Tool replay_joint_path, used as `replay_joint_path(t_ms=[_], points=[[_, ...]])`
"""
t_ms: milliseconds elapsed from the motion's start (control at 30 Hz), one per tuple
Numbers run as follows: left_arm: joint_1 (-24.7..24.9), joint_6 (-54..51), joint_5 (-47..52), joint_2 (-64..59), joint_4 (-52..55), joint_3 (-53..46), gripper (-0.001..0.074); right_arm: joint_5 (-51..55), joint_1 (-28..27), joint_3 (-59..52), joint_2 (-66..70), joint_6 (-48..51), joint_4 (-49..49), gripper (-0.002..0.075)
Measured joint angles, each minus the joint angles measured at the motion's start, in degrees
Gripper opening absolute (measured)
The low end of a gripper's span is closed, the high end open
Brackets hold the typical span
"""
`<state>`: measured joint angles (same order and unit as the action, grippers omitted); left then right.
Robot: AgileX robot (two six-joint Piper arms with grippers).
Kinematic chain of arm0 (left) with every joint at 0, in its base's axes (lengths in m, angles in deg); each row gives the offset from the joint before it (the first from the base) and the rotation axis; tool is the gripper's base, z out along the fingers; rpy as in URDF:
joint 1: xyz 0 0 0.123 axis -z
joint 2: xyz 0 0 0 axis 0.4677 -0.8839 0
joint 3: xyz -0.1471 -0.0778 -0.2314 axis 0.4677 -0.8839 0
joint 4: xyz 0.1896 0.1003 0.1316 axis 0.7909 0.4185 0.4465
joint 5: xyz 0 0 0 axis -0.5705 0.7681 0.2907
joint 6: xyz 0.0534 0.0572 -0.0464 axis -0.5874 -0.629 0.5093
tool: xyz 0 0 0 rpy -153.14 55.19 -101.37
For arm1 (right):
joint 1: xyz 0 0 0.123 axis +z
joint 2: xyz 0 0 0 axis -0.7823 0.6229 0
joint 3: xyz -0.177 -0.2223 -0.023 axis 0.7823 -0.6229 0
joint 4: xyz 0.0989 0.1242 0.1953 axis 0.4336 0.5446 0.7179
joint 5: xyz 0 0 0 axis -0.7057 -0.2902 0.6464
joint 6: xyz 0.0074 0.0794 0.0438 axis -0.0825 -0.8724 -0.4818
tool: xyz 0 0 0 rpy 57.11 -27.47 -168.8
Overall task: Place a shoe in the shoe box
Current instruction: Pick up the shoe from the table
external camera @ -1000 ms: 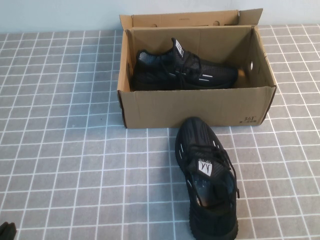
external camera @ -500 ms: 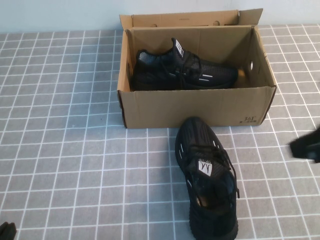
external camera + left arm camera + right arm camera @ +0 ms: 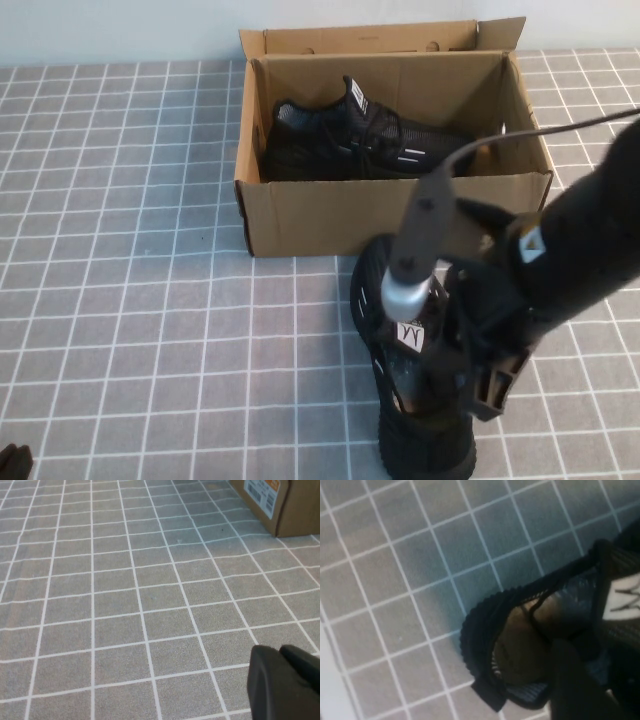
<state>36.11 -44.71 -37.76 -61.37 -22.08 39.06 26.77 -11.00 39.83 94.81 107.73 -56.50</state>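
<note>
High view: right tool point(image 3: 470, 375) newly over the shoe point(image 3: 420, 440).

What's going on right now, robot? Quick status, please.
Right gripper over the shoe on the table, not gripping yet. Left gripper parked, shut. Box open, its mate inside. Nothing blocking.

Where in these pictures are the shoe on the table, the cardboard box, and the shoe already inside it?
shoe point(image 3: 425, 452): high view, heel knit.
shoe box point(image 3: 330, 215): high view, front wall.
second shoe point(image 3: 330, 135): high view, laced upper, inside the box.
</note>
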Motion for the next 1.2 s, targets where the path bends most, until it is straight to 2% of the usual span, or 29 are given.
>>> replay_joint_path(t_ms=[133, 233, 500, 700, 967, 1200], points=[[0.0, 0.0, 0.0, 0.0, 0.0, 0.0, -0.0001, -0.1, 0.1, 0.5, 2.7, 9.9, -0.7, 0.033], [0.0, 0.0, 0.0, 0.0, 0.0, 0.0, -0.0001, -2.0, 0.1, 0.5, 4.5, 15.2, -1.7, 0.0396], [0.0, 0.0, 0.0, 0.0, 0.0, 0.0, -0.0001, -10.1, 0.1, 0.5, 9.0, 17.4, -2.9, 0.0419], [0.0, 0.0, 0.0, 0.0, 0.0, 0.0, -0.0001, -11.9, 0.1, 0.5, 12.2, 17.5, -4.3, 0.0419], [0.0, 0.0, 0.0, 0.0, 0.0, 0.0, -0.0001, -14.2, 0.1, 0.5, 13.3, 15.5, -12.1, 0.0422], [0.0, 0.0, 0.0, 0.0, 0.0, 0.0, -0.0001, -15.6, 0.1, 0.5, 14.1, 15.0, -13.2, 0.041]])
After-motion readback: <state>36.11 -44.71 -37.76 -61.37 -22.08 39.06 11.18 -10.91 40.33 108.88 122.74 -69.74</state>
